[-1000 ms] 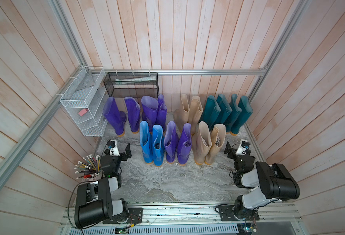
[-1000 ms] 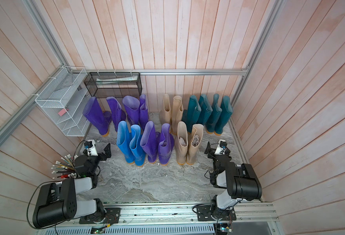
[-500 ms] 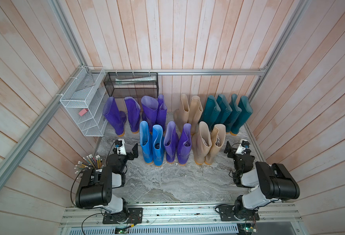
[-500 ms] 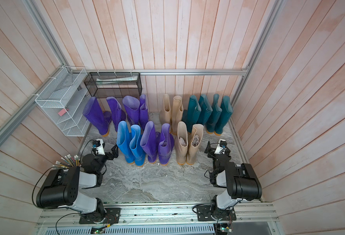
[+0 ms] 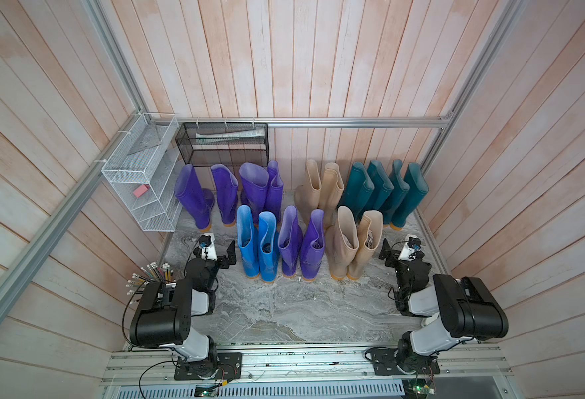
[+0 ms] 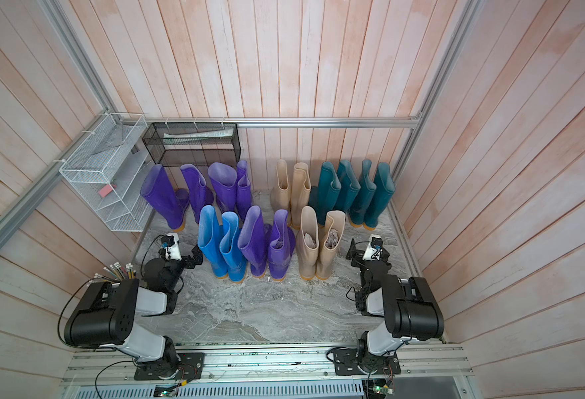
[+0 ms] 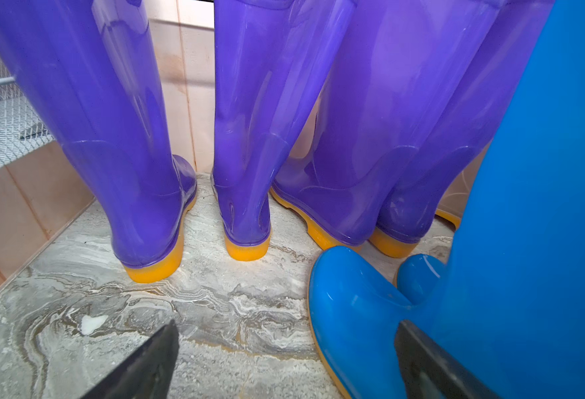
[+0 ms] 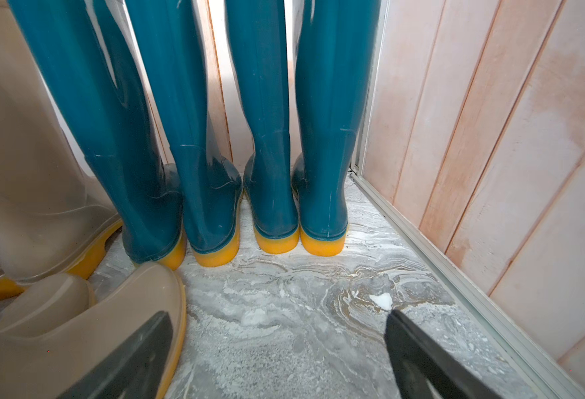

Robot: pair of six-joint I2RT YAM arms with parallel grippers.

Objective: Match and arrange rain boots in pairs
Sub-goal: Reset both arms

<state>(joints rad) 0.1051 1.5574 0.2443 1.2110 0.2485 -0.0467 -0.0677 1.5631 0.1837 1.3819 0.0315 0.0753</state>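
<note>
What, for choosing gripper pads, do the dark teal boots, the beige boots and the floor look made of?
Dark teal boots: opaque glossy rubber or PVC, by their streaky highlights and moulded seams. Beige boots: opaque, gently shiny soft plastic or rubber. Floor: grey veined, matte; stone or a printed sheet, cannot tell.

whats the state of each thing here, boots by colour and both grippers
blue boots: standing, paired
purple boots: six standing, two front, four back
beige boots: four standing, front two stuffed
teal boots: four standing, back row
left gripper: open, empty
right gripper: open, empty
</note>
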